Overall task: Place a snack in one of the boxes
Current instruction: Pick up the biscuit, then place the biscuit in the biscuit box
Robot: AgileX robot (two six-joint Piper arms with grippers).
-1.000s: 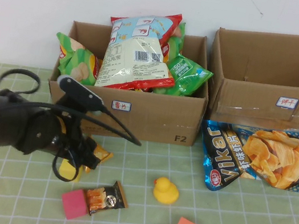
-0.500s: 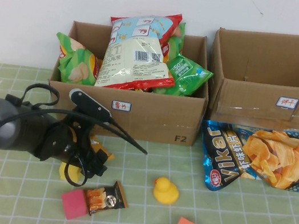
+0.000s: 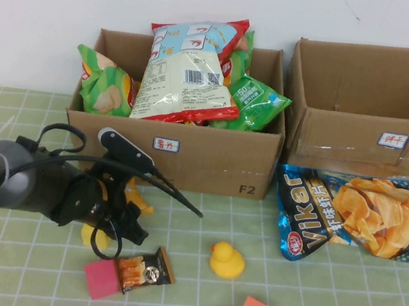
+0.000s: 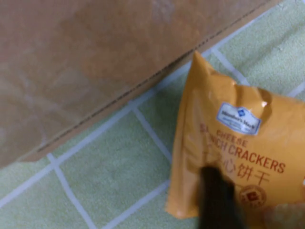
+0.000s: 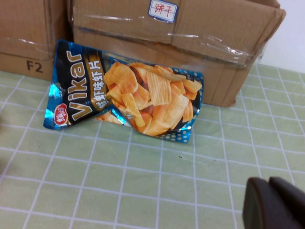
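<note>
Orange foil is what your left hand (image 3: 121, 214) is down on — the cheese cracker packet (image 4: 233, 152), lying on the green checked surface (image 3: 321, 300) just in front of the left box (image 3: 188, 154). The wrist view shows one dark finger (image 4: 217, 198) across the packet, but you cannot tell from it whether the hand is clenched on the packet or only resting against it. So judge the task as barely begun: the packet is on the surface, not lifted, and nothing of it is in a box. The left box is heaped with bags; the right box (image 3: 374, 135) looks roomier. Your right hand (image 5: 276, 205) hangs near the Vikar crisp bag (image 5: 128, 95), clenched on nothing.
</note>
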